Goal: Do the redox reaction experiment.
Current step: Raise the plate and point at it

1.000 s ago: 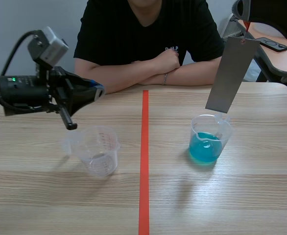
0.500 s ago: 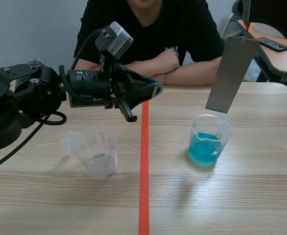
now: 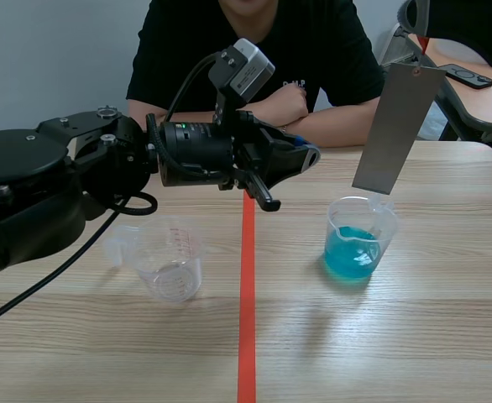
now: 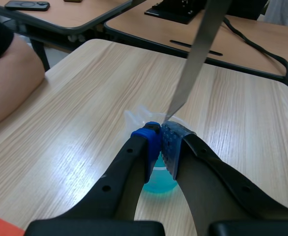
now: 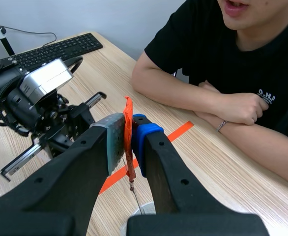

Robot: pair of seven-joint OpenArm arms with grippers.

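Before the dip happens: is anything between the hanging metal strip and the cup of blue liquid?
Nothing visible does. The metal strip hangs just above the cup of blue liquid with open air between. The left gripper, shut, is off to the cup's side, touching neither.

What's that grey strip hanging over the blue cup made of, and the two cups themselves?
The grey strip looks like thin sheet metal: flat, with a dull matte sheen; which metal, I can't tell. It hangs from an orange ribbon in the right gripper. The cup of blue liquid and the empty cup look like clear plastic: see-through walls, moulded spouts.
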